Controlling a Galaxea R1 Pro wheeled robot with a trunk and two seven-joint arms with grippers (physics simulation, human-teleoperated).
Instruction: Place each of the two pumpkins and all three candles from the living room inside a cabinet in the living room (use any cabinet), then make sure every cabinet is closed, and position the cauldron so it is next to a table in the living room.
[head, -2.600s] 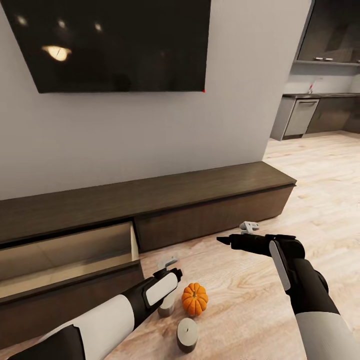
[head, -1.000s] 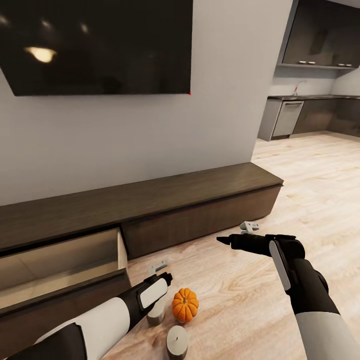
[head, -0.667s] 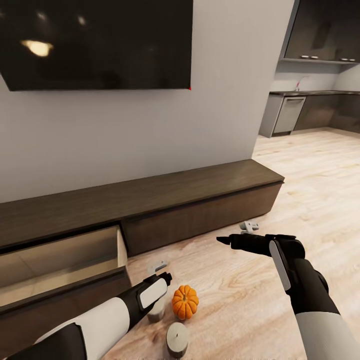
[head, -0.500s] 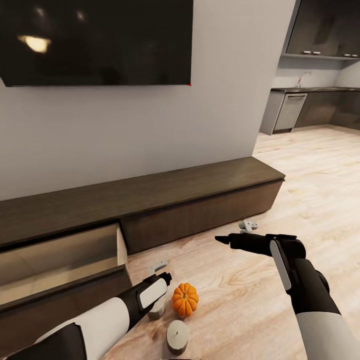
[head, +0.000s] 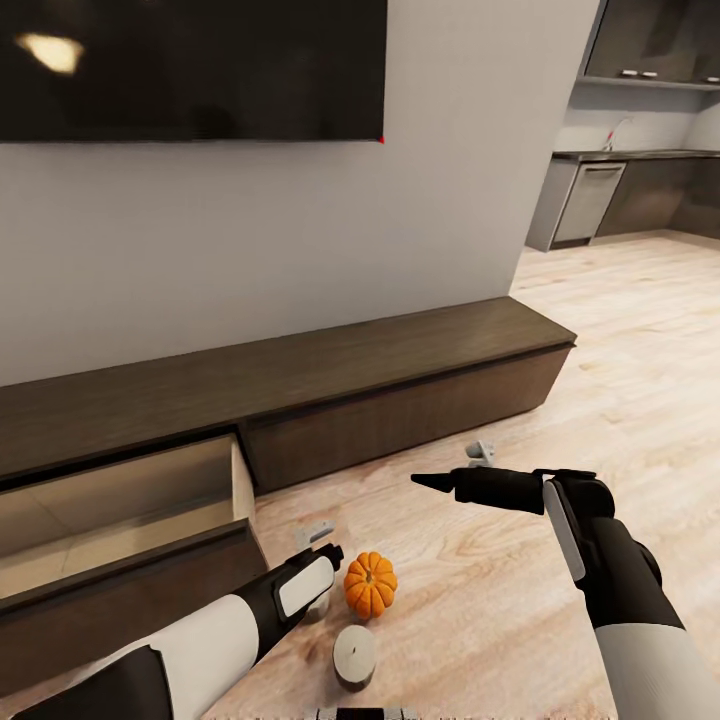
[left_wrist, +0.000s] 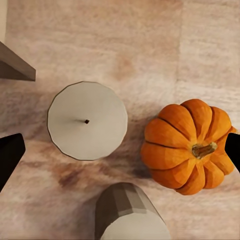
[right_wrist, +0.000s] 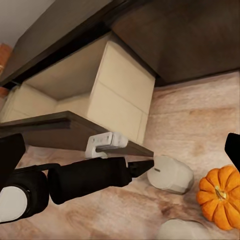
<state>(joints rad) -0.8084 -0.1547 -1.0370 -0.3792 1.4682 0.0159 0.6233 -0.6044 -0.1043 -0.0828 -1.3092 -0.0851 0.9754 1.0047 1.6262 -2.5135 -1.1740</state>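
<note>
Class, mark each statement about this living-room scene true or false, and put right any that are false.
1. A drawer of the cabinet stands pulled open. True.
2. The pumpkin sits inside the open drawer. False: it rests on the wood floor outside it.
3. The left gripper is over a candle standing upright. True.
4. The right gripper holds a candle. False: it holds nothing.
5. The television lies on top of the cabinet. False: it hangs on the wall above.
</note>
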